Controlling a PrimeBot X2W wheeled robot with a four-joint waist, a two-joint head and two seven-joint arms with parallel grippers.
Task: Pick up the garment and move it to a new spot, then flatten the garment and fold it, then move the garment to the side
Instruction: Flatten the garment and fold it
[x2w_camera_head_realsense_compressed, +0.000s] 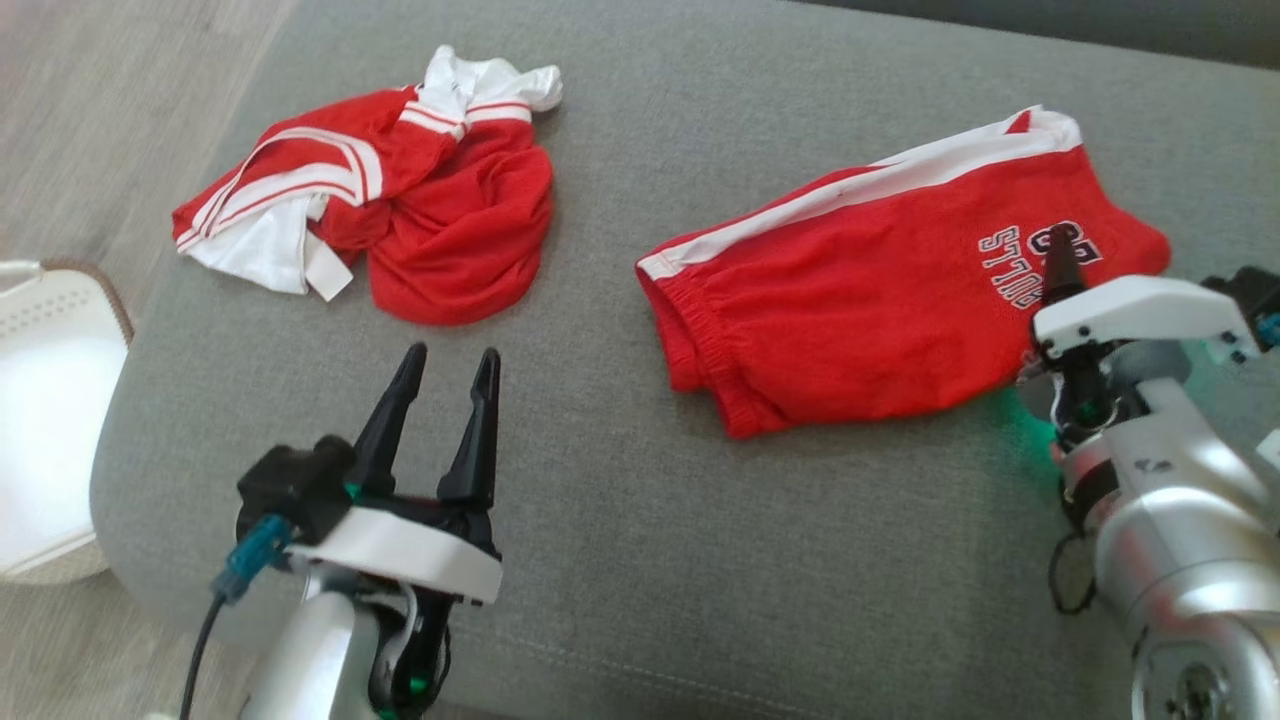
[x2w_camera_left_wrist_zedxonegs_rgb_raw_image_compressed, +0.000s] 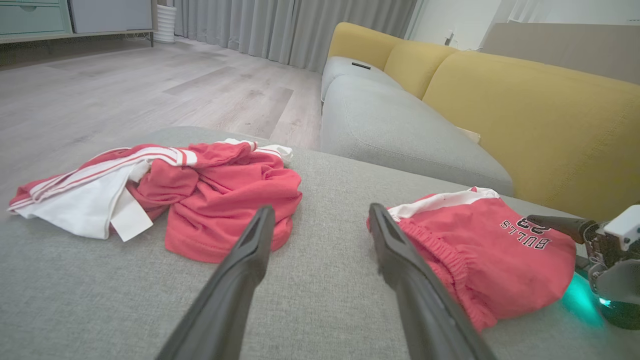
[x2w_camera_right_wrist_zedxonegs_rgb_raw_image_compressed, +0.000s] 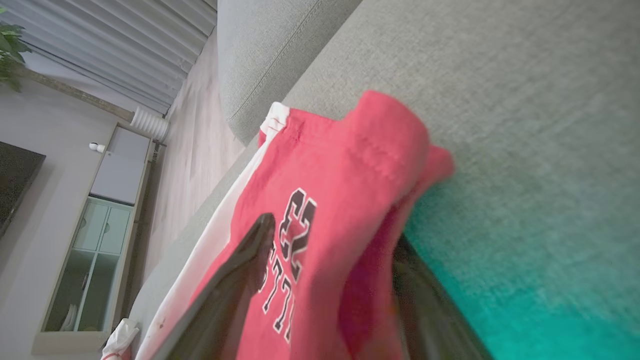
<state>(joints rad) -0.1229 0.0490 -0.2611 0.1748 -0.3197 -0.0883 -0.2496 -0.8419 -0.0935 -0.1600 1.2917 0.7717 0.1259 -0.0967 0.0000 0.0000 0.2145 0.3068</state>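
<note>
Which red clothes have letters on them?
The folded shorts on the right, with black-and-white letters. The crumpled top on the left shows white stripes but no letters.

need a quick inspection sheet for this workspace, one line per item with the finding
surface: grey fabric seat cushion, carrying both garments
job's things: folded red shorts with white side stripe and BULLS lettering, lying at the right
clutter: crumpled red and white jersey at the far left; white basket beside the cushion
grippers: left gripper open above the cushion; right gripper open, fingers straddling the shorts' edge
cables: black cable with teal plug at the left wrist
surroundings: yellow sofa backrest, pale wooden floor, grey curtains
</note>
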